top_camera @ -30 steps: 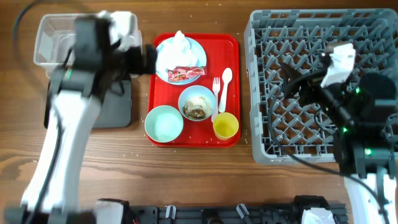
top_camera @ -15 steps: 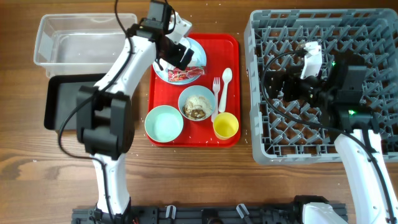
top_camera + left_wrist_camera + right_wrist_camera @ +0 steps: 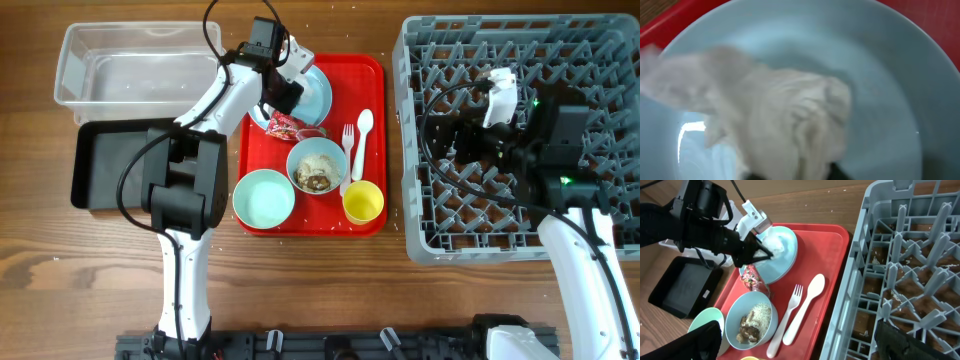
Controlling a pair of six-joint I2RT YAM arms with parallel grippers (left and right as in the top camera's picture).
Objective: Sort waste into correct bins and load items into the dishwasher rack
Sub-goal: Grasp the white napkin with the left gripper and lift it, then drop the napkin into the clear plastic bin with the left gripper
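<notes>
My left gripper (image 3: pixel 285 97) is low over the pale blue plate (image 3: pixel 314 92) on the red tray, shut on the crumpled white napkin (image 3: pixel 785 120), which fills the left wrist view. The red wrapper (image 3: pixel 292 127) lies at the plate's near edge. A bowl (image 3: pixel 316 166) holds rice and brown scraps; an empty bowl (image 3: pixel 263 198), yellow cup (image 3: pixel 363 202), fork (image 3: pixel 347 150) and spoon (image 3: pixel 363 135) lie around it. My right gripper (image 3: pixel 455 135) hangs open and empty over the left side of the grey rack (image 3: pixel 410 150).
The clear tub (image 3: pixel 70 70) stands at the back left with the black tray (image 3: pixel 100 170) just in front of it. The red serving tray (image 3: pixel 372 80) sits between these and the rack. Bare wooden table runs along the front.
The left arm swung right from the bins onto the plate and its jaws shut on the napkin. The wrapper shifted toward the plate's near edge. The right arm shifted early on, then held still.
</notes>
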